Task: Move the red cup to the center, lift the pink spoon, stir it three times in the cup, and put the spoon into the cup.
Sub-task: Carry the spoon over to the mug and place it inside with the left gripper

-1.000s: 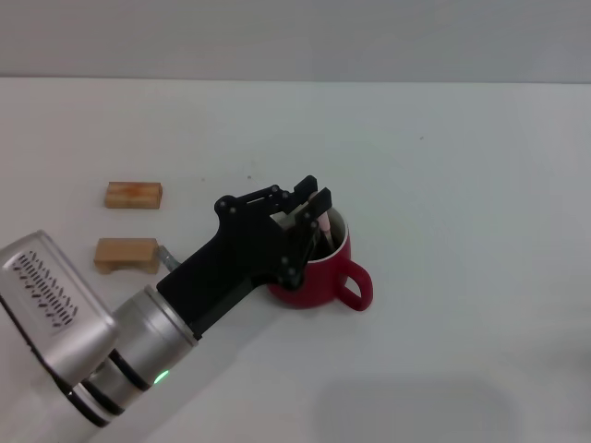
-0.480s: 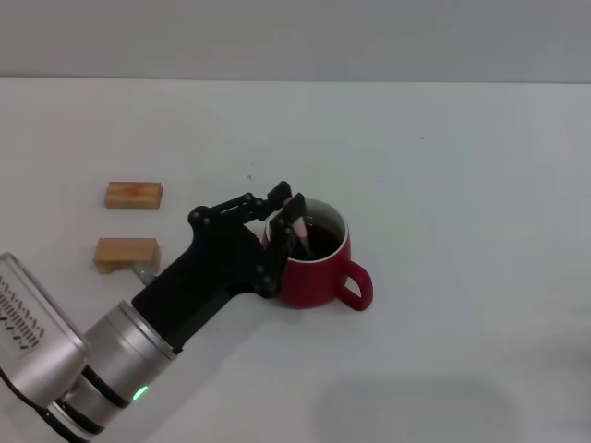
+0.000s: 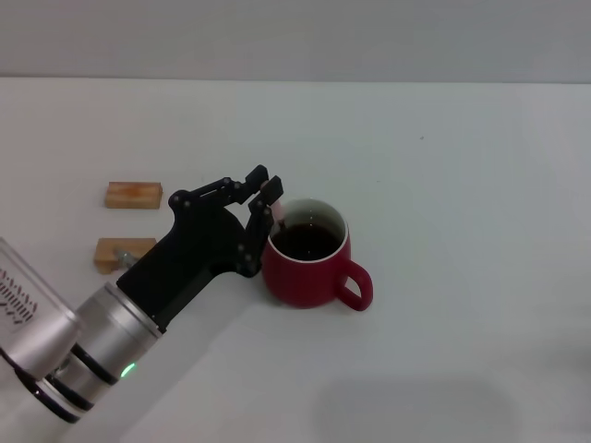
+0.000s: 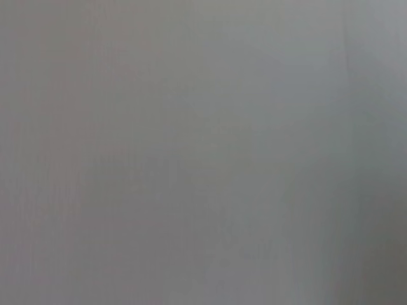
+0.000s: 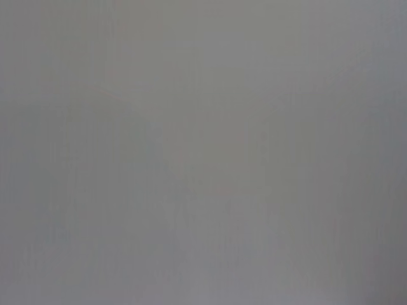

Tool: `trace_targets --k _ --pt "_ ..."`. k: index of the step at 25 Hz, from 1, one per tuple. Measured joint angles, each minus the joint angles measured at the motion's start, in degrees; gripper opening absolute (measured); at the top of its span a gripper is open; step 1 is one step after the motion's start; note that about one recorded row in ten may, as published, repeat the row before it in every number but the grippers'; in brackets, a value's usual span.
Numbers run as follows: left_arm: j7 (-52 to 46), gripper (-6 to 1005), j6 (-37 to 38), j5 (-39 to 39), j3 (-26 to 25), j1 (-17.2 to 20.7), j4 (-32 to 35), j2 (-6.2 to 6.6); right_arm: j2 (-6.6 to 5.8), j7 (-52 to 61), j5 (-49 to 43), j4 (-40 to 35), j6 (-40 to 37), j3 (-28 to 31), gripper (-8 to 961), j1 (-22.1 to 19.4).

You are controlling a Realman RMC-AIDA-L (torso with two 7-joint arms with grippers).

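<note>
The left pincer [image 3: 261, 187] hangs with its fingers nearly closed, most likely holding something, just beside the rim of the red cup [image 3: 309, 266]. The cup stands on the white surface [image 3: 443, 185], holding dark liquid. The pink spoon can be made out. Two wooden blocks [image 3: 133, 195] lie behind the arm.
</note>
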Motion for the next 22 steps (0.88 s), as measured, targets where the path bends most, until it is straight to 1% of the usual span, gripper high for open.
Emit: trace_targets --k 4,11,17,22 --pt "0.0 198 -0.3 -0.06 -0.17 -1.73 -1.44 -0.3 0.0 0.0 0.0 0.01 -0.02 0.0 0 0.03" --pt "-0.06 203 -1.46 -0.02 -0.2 -3.94 -1.72 -0.4 -0.09 0.0 0.0 0.02 -0.04 0.0 -1 0.16" --pt "-0.12 208 -1.67 0.32 0.54 -4.83 -1.67 -0.57 -0.09 0.0 0.0 -0.02 -0.04 0.07 -1 0.2" --pt "-0.17 212 -1.58 0.41 1.37 -4.82 -1.24 -0.57 -0.09 0.0 0.0 0.02 -0.04 0.08 -2 0.21"
